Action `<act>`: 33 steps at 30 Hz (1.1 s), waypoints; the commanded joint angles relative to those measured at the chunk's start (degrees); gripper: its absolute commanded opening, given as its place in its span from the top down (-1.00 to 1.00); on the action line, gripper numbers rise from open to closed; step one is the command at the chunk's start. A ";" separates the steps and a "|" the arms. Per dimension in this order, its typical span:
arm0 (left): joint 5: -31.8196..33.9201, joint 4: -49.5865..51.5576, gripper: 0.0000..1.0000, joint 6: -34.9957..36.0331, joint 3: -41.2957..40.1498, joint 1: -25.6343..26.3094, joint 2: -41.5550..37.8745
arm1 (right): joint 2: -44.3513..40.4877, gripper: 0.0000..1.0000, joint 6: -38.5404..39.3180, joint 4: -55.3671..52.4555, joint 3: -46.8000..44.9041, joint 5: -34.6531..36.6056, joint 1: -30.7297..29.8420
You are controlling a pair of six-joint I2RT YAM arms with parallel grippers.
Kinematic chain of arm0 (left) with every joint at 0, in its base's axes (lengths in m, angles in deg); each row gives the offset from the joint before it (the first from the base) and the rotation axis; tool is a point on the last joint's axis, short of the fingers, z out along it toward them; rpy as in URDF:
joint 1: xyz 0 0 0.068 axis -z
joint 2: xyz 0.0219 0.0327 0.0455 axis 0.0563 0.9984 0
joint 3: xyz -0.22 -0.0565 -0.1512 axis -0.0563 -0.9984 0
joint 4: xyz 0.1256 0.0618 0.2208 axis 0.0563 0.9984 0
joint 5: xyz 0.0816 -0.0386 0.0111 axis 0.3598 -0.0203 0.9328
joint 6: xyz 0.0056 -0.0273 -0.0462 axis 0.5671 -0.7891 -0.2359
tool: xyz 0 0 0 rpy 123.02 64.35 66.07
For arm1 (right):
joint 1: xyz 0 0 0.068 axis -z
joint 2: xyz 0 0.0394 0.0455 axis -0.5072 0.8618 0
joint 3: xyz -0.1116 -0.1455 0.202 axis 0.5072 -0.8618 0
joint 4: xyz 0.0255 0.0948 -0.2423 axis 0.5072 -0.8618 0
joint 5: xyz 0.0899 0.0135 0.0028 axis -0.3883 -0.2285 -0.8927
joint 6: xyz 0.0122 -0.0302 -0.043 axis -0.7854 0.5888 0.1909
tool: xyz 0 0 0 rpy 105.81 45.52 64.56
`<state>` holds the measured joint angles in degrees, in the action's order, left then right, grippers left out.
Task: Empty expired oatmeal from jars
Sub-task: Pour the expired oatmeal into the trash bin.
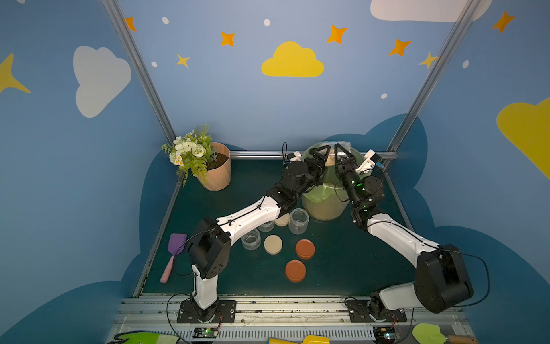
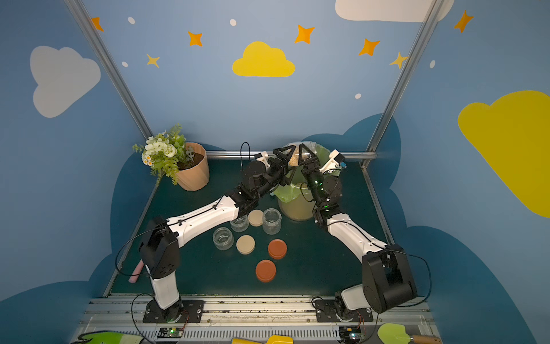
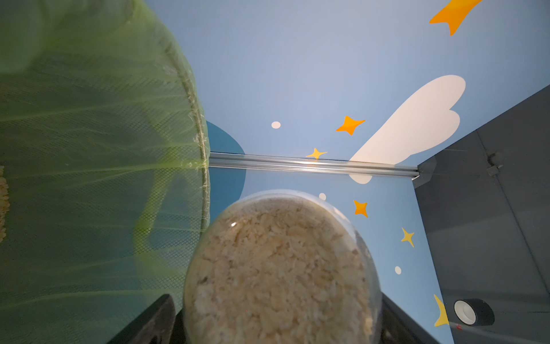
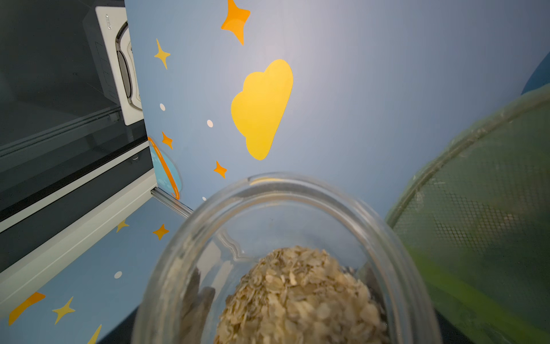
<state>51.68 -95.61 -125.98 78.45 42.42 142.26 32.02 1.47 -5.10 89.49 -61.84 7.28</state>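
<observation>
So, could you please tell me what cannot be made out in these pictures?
- Inside of the bin: the grippers cover it in both top views.
- One empty jar: partly under the left arm.
- The green tool: cut by the bottom edge.

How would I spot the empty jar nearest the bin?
Find the big beige bin with a green liner at the back. Just in front stands a clear, lidless jar. The two other empty jars sit farther off, beside the left arm.
</observation>
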 commanded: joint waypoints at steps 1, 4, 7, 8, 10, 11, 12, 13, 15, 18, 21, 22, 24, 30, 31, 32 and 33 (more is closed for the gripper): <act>1.91 -2.77 -1.00 -0.04 3.24 -0.25 0.88 | -0.10 0.25 -2.36 8.94 0.68 0.68 -0.61; 1.94 -2.37 -1.00 0.14 5.12 -0.35 2.11 | -0.07 0.28 -2.90 7.74 0.62 0.62 -0.79; 1.15 -1.39 -1.00 0.78 7.39 -0.39 3.44 | -0.36 0.28 -3.21 6.75 0.48 1.22 -1.20; 1.04 -1.48 -1.00 0.80 7.85 -0.38 3.84 | -0.20 0.27 -3.31 6.70 0.68 0.81 -1.22; 0.86 -1.41 -1.00 0.93 8.64 -0.38 4.58 | 0.20 0.27 -3.54 6.48 1.18 0.14 -1.23; 0.86 -1.26 -1.00 0.98 9.01 -0.46 4.80 | 0.40 0.28 -3.54 6.17 1.61 -0.41 -1.19; 0.95 -1.21 -0.99 1.06 9.17 -0.48 5.04 | 0.50 0.28 -3.51 6.09 1.88 -0.83 -1.23; 1.10 -1.24 -0.98 1.03 9.32 -0.40 5.21 | 0.60 0.27 -3.48 6.28 1.86 -0.82 -1.31; 1.21 -1.70 -0.93 1.08 9.41 -0.44 5.43 | 0.51 0.27 -3.55 6.40 1.67 -0.38 -1.48; 1.39 -2.38 -0.78 1.35 9.41 -0.49 5.69 | 0.18 0.26 -3.23 6.04 1.49 -0.32 -1.47; 1.56 -2.98 -0.59 0.84 9.35 -0.44 5.96 | -0.10 0.26 -3.13 5.44 1.49 -0.35 -1.48; 1.56 -3.14 -0.54 0.62 9.33 -0.48 6.12 | -0.10 0.26 -3.13 5.19 1.49 -0.43 -1.42; 1.48 -3.44 -0.42 0.49 9.36 -0.43 6.28 | -0.10 0.26 -3.14 4.82 1.58 -0.80 -1.46; 1.30 -5.35 0.06 0.73 8.72 -0.47 6.38 | -2.03 -0.34 -1.21 -0.11 1.67 -2.11 -1.49; 1.30 -5.64 0.15 1.00 8.64 -0.56 6.19 | -3.23 -0.49 -0.59 -1.97 1.60 -2.04 -1.49; 1.38 -5.65 0.21 1.15 8.53 -0.69 6.13 | -4.41 -0.64 0.07 -3.91 1.43 -1.95 -1.46; 1.39 -5.69 0.27 1.62 8.62 -0.80 5.97 | -5.66 -0.74 0.54 -5.88 1.32 -1.46 -1.42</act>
<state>52.53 -96.48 -127.64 85.84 42.23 148.40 31.12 -1.33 -7.20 89.44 -61.03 6.45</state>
